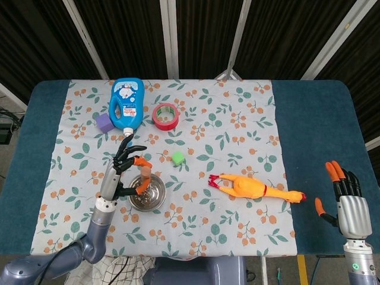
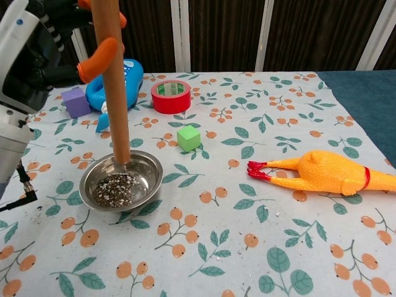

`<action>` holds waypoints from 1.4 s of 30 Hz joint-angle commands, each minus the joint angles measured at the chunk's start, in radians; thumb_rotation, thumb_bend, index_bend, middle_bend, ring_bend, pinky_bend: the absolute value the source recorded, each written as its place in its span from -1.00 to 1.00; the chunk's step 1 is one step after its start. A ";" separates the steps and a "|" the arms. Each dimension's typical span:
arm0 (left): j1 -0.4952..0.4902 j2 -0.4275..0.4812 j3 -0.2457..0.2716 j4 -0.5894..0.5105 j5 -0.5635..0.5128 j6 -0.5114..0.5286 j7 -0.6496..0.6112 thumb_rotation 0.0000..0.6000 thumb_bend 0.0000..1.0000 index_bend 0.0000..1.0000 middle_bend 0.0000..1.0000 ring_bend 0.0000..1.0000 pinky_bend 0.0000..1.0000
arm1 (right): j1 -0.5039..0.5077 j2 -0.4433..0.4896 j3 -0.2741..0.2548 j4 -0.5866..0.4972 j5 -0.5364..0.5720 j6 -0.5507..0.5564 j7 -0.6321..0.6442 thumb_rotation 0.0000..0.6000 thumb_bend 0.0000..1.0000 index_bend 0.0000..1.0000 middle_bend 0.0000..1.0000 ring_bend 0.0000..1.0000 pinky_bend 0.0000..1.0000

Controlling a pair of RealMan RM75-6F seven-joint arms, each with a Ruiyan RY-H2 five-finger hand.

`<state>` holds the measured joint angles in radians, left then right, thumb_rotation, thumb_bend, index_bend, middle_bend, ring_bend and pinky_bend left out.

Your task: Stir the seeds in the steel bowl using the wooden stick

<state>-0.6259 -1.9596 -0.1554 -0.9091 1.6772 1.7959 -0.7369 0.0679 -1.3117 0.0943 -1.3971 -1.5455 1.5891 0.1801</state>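
The left hand [image 2: 37,55] holds the wooden stick [image 2: 113,86] near its top between orange-tipped fingers [image 2: 99,54], keeping it almost upright. The stick's lower end hangs in the air over the steel bowl [image 2: 121,184], above the seeds [image 2: 116,189] lying in the bowl's near part. The bowl stands on the left of the flowered surface [image 2: 223,223]. Beyond it lie a green cube [image 2: 189,138], red tape [image 2: 171,96], a blue bottle [image 2: 117,83] and a purple cube [image 2: 75,102]. A rubber chicken [image 2: 328,173] lies to the right. The right hand [image 1: 349,205] hangs off the surface's near right corner, fingers spread, holding nothing.
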 commanded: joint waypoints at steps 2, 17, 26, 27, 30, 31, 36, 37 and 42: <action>0.015 0.127 0.020 -0.115 0.032 -0.009 0.121 1.00 0.79 0.13 0.51 -0.50 -1.00 | -0.001 0.001 0.000 0.000 -0.001 0.001 0.001 1.00 -0.10 -1.00 -0.84 -1.00 -1.00; 0.100 0.402 0.099 -0.049 0.034 -0.082 0.247 1.00 0.80 0.16 0.53 -0.44 -0.98 | 0.000 0.001 -0.003 -0.008 0.001 -0.004 -0.016 1.00 -0.10 -1.00 -0.84 -1.00 -1.00; 0.127 0.387 0.199 0.172 0.076 -0.178 0.318 1.00 0.80 0.18 0.55 -0.40 -0.93 | -0.001 0.003 -0.003 -0.014 0.007 -0.010 -0.023 1.00 -0.10 -1.00 -0.84 -1.00 -1.00; 0.129 0.379 0.211 0.200 0.085 -0.186 0.324 1.00 0.80 0.18 0.55 -0.40 -0.93 | -0.001 0.003 -0.003 -0.015 0.008 -0.010 -0.024 1.00 -0.10 -1.00 -0.84 -1.00 -1.00; 0.132 0.360 0.236 0.265 0.103 -0.198 0.332 1.00 0.80 0.18 0.55 -0.40 -0.93 | -0.001 0.004 -0.003 -0.017 0.009 -0.012 -0.026 1.00 -0.10 -1.00 -0.84 -1.00 -1.00; 0.134 0.354 0.245 0.285 0.109 -0.202 0.333 1.00 0.80 0.18 0.55 -0.40 -0.93 | -0.001 0.005 -0.003 -0.017 0.010 -0.012 -0.027 1.00 -0.10 -1.00 -0.84 -1.00 -1.00; 0.139 0.329 0.272 0.356 0.128 -0.211 0.341 1.00 0.80 0.18 0.55 -0.40 -0.93 | -0.001 0.005 -0.003 -0.018 0.009 -0.013 -0.026 1.00 -0.10 -1.00 -0.84 -1.00 -1.00; 0.140 0.324 0.277 0.366 0.130 -0.214 0.344 1.00 0.80 0.18 0.55 -0.40 -0.93 | -0.001 0.006 -0.003 -0.018 0.009 -0.012 -0.026 1.00 -0.10 -1.00 -0.84 -1.00 -1.00; 0.146 0.305 0.300 0.397 0.140 -0.234 0.352 1.00 0.72 0.17 0.54 -0.40 -0.93 | -0.003 0.007 -0.004 -0.018 0.008 -0.010 -0.025 1.00 -0.10 -1.00 -0.84 -1.00 -1.00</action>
<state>-0.4813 -1.6515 0.1404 -0.5161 1.8144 1.5660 -0.3882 0.0651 -1.3052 0.0902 -1.4152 -1.5377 1.5786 0.1554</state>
